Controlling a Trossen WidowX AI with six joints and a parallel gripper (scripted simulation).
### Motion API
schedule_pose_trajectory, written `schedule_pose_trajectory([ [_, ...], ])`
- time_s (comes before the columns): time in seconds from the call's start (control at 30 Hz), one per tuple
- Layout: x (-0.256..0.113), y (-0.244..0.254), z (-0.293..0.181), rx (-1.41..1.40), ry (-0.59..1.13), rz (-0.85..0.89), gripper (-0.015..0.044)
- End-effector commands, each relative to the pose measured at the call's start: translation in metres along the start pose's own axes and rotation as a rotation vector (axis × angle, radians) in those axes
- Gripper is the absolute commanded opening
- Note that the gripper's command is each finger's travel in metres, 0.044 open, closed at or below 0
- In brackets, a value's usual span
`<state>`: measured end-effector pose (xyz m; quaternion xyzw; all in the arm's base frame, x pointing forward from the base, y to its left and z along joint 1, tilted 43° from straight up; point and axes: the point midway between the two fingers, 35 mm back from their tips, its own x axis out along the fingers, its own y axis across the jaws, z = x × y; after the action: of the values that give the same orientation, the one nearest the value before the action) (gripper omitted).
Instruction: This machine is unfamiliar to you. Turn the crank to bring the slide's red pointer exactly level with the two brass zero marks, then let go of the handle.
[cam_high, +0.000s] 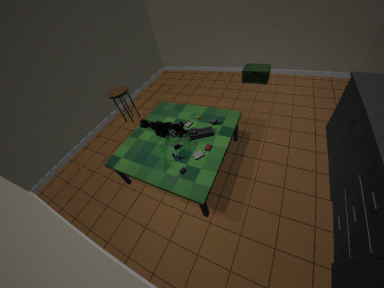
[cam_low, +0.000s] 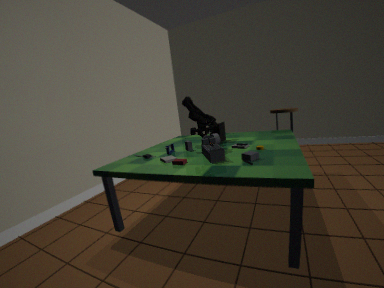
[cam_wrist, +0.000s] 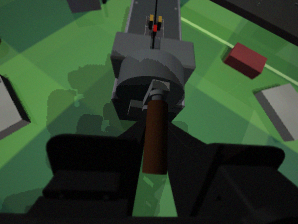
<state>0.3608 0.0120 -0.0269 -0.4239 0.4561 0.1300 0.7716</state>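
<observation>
The grey crank machine (cam_high: 202, 132) (cam_low: 213, 153) (cam_wrist: 152, 70) stands on the green table. Its brown handle (cam_wrist: 155, 145) points toward the wrist camera from the crank at the round housing. My gripper (cam_wrist: 152, 122) is shut on the handle, one dark finger on each side. On the slide, the red pointer (cam_wrist: 155, 28) sits slightly nearer the crank housing than the two brass marks, the left mark (cam_wrist: 151, 18) and the right mark (cam_wrist: 160, 19). The pointer is close to the marks but not level with them. The top and exterior views show the pointer too small to read.
A red block (cam_high: 208, 147) (cam_low: 179, 161) (cam_wrist: 246, 61) and a pale block (cam_high: 199, 155) (cam_low: 168, 159) (cam_wrist: 284, 111) lie to the machine's right in the wrist view. Another pale block (cam_wrist: 9, 107) lies left. A dark grey block (cam_low: 250, 157) (cam_wrist: 85, 5) lies beyond.
</observation>
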Motion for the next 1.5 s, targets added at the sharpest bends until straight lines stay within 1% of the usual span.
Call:
schedule_pose_trajectory([
  [0.0,0.001,-0.009,-0.001,0.014,0.001,-0.021,0.0000],
  [1.47,0.016,-0.026,-0.017,0.013,0.002,-0.022,0.0000],
])
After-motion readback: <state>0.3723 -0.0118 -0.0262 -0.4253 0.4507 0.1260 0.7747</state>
